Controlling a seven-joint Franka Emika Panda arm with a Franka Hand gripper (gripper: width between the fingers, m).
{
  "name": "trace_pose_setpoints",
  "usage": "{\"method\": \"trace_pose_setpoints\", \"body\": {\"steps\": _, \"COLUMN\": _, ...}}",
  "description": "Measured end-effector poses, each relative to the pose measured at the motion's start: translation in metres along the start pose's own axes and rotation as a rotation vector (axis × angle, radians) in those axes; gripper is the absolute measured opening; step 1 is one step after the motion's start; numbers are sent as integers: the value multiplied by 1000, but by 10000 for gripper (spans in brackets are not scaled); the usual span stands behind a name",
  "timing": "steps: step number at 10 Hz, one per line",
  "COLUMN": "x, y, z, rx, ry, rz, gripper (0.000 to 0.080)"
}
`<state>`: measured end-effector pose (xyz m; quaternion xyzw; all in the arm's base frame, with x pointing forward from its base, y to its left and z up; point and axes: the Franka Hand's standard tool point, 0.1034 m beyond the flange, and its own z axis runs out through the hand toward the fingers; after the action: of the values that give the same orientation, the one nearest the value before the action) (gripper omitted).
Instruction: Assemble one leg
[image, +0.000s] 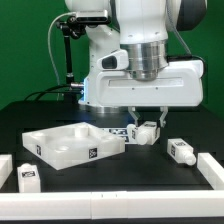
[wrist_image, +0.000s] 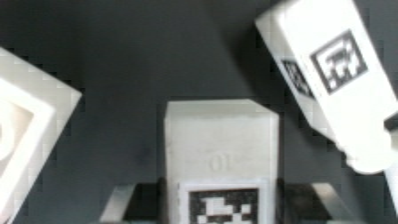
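white leg (image: 147, 131) in the jaws' firm grip, just off the tray's (image: 58, 156) edge

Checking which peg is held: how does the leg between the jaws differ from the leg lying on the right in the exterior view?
The gripped leg sits between the jaws of the gripper; the loose leg lies free on the table, nothing touching it. The gripped leg is close beside the tray part; the loose leg lies nearer the edge bar. Both are small, white and tagged.
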<state>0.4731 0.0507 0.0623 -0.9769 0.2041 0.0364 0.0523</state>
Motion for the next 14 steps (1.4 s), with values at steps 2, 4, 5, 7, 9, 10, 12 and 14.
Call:
{"method": "trace_pose_setpoints", "body": {"steps": 2, "x": 0, "y": -1, "z": 0, "rx": 0, "ry": 0, "rz": -2, "gripper": 279}}
{"method": "trace_pose_setpoints", "body": {"steps": 4, "x": -25, "y": -8, "z": -9, "rx": 2, "ry": 13, "rz": 4, "gripper": 279}}
{"method": "trace_pose_setpoints", "body": {"steps": 5, "x": -59, "y": -12, "z": -17, "rx": -1, "ry": 30, "rz": 4, "gripper": 279}}
{"method": "trace_pose_setpoints", "body": {"steps": 7, "x": -84, "y": -11, "z": -12, "rx": -9, "ry": 46, "rz": -10, "gripper": 279}}
{"method": "trace_pose_setpoints", "body": {"steps": 9, "x": -82, "y": -12, "z": -12, "rx": -7, "ry": 49, "rz": -10, "gripper": 279}}
{"method": "trace_pose_setpoints", "body": {"steps": 10, "x": -84, "y": -13, "z": -10, "rx": -8, "ry": 49, "rz": -6, "gripper": 279}}
{"method": "trace_pose_setpoints", "body": {"steps": 12, "x": -112, "y": -19, "z": 9, "rx": -10, "ry": 64, "rz": -1, "gripper": 279}}
{"method": "trace_pose_setpoints", "body": {"steps": 14, "x": -147, "y": -28, "z": 36, "rx": -17, "ry": 81, "rz": -24, "gripper": 279}}
